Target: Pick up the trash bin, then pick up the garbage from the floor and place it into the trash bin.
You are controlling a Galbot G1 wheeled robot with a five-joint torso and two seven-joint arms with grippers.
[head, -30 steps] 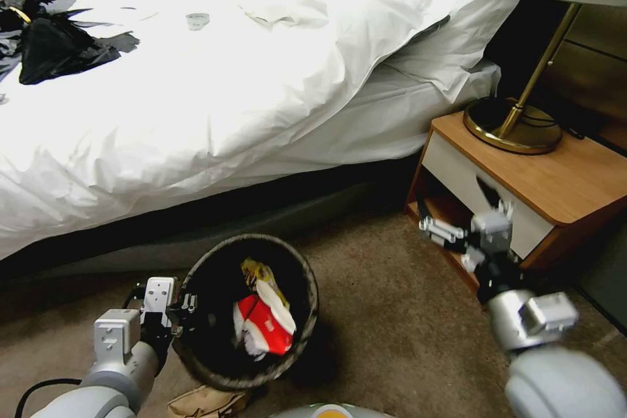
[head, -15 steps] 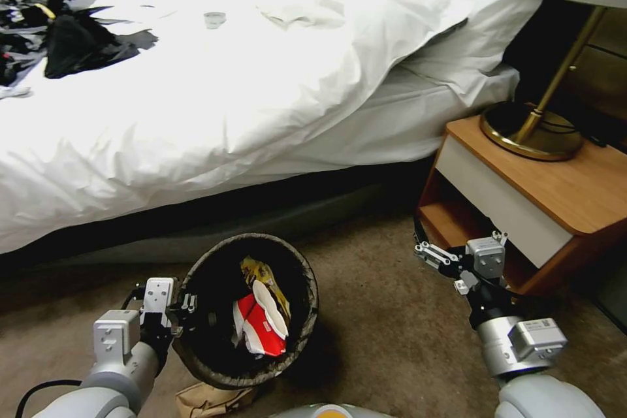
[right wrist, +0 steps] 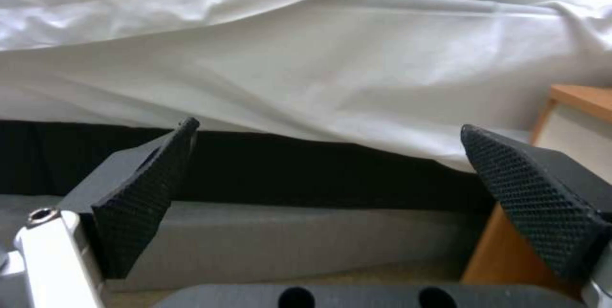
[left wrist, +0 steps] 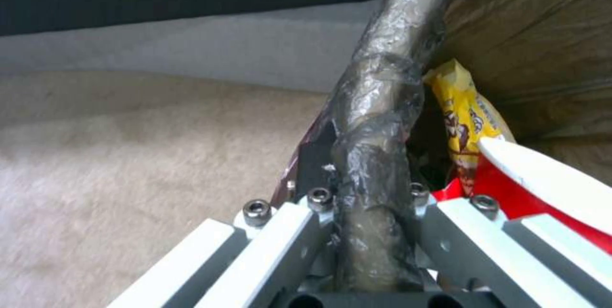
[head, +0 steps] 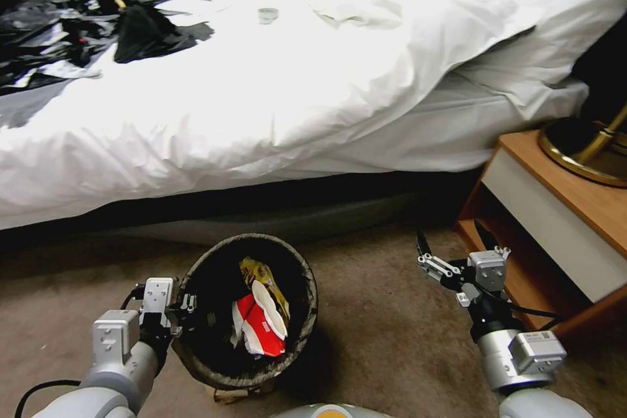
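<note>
Holding trash bin point(head: 196, 346) by its lined rim, left gripper point(head: 185, 309) pinched shut on it, low over carpet point(head: 379, 339) near bed point(head: 294, 98). Inside: garbage point(head: 261, 320), red-white and yellow wrappers. Right gripper point(head: 450, 241) spread wide, empty, beside nightstand point(head: 568, 222).

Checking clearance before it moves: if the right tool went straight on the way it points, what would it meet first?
Probably the bed's dark base under the hanging white sheet. The open right tool has nothing between its fingers; depth is unclear.

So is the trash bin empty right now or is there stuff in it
Not empty. The trash bin, gripped at its rim by the left gripper, holds a red-white wrapper and a yellow wrapper.
</note>
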